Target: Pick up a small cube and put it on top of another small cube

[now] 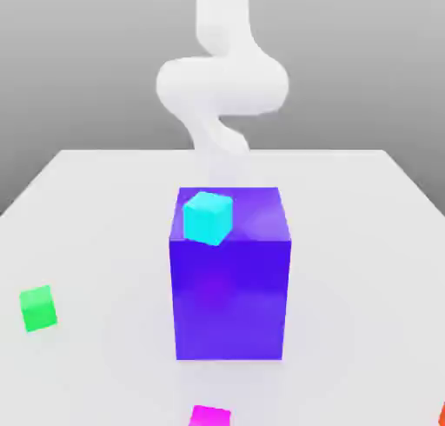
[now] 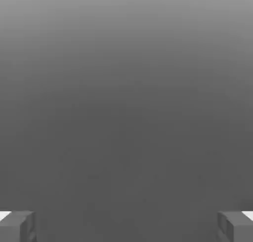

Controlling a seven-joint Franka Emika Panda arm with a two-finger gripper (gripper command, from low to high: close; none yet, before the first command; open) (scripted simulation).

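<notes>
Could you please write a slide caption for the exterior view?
Cyan cube atop a large purple-blue block, green cube toward the exterior view's left, robot arm behind.

Table (image 1: 348, 242), pale, plain: one large purple-blue block (image 1: 229, 298), central; green cube (image 1: 38, 309), exterior view's left; magenta cube (image 1: 210, 416), near edge of view; orange-red piece (image 1: 442, 416), partly cut off, exterior view's right.

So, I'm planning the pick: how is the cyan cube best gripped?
Probably by two opposite side faces, from straight above: the cyan cube shows a flat, uncovered top, by the upper near edge of the purple-blue block. It looks turned relative to the block, so align the jaws with its faces.
</notes>
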